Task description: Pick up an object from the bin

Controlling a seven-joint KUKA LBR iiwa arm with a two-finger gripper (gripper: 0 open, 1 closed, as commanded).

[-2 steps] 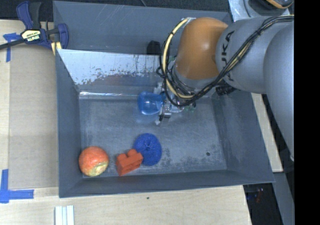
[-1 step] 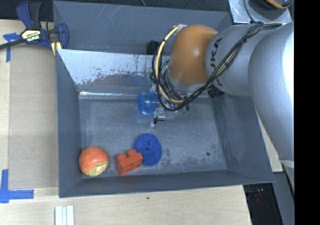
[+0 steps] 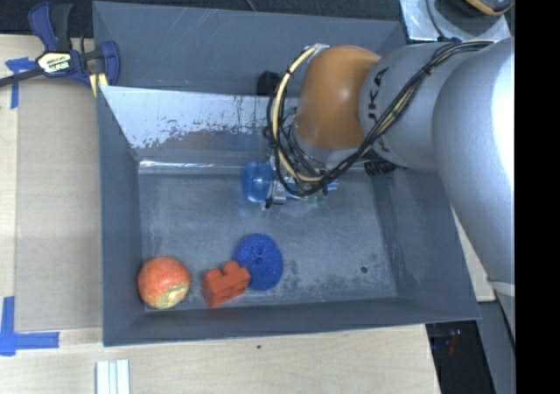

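A pale blue cup [image 3: 258, 182] lies by the back wall of the bin [image 3: 175, 208], just beside the gripper [image 3: 282, 193]. I cannot tell whether the gripper is open or closed. Nudged sideways, the cup might roll off along the wall. 3 other things sit close together: an orange ball [image 3: 164, 282], a red block [image 3: 226, 284] and a blue ball [image 3: 260, 260].

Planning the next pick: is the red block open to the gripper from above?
Probably yes: nothing covers the red block, though the blue ball sits against it, leaving the gripper little room there.

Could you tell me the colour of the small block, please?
The block is orange-red, in the camera view.
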